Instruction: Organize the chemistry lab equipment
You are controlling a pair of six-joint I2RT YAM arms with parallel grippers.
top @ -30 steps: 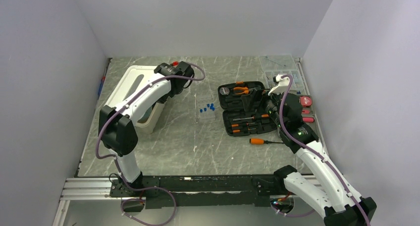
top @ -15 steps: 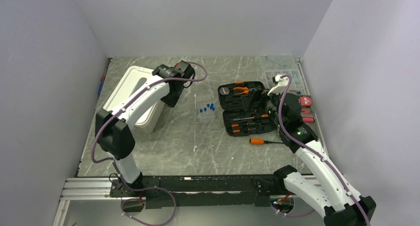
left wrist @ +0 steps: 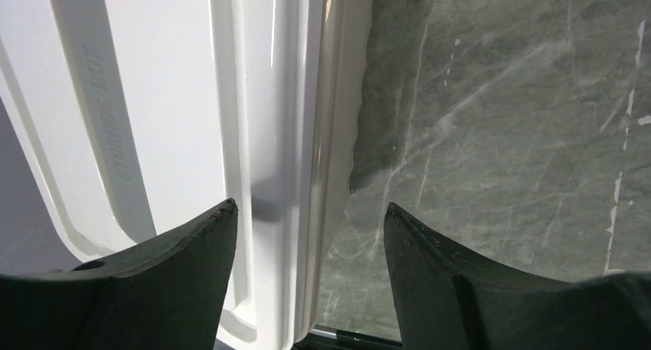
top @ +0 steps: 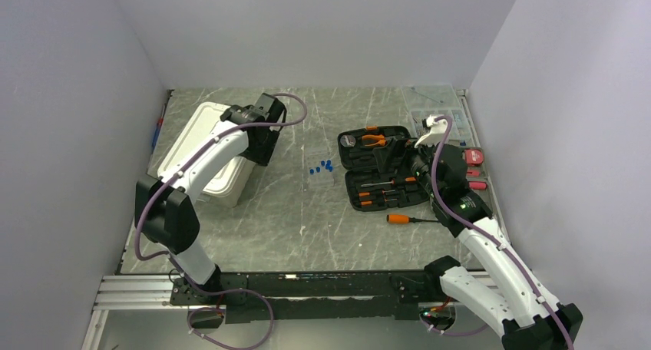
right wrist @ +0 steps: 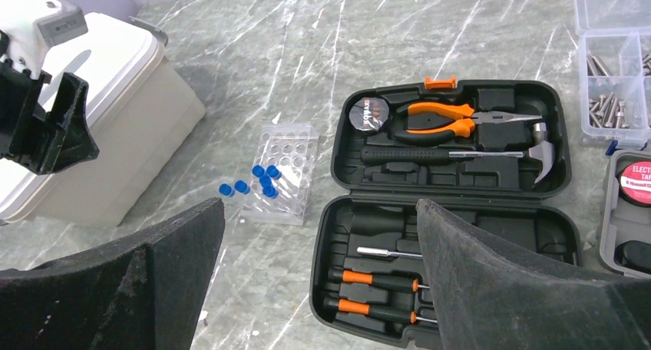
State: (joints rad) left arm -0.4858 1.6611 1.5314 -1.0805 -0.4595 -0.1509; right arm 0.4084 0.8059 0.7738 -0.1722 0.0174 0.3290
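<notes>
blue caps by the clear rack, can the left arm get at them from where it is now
Probably yes. The left gripper hangs open over the white box's right edge, and only bare tabletop lies between it and the blue caps at the clear rack, so the way looks free.

White arms (top: 217, 152), blk joints (top: 165, 216), purple cables (top: 305, 110)

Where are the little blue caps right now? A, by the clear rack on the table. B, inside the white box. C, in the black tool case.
A: the blue caps cluster at the left edge of the clear rack, two just beside it.
</notes>
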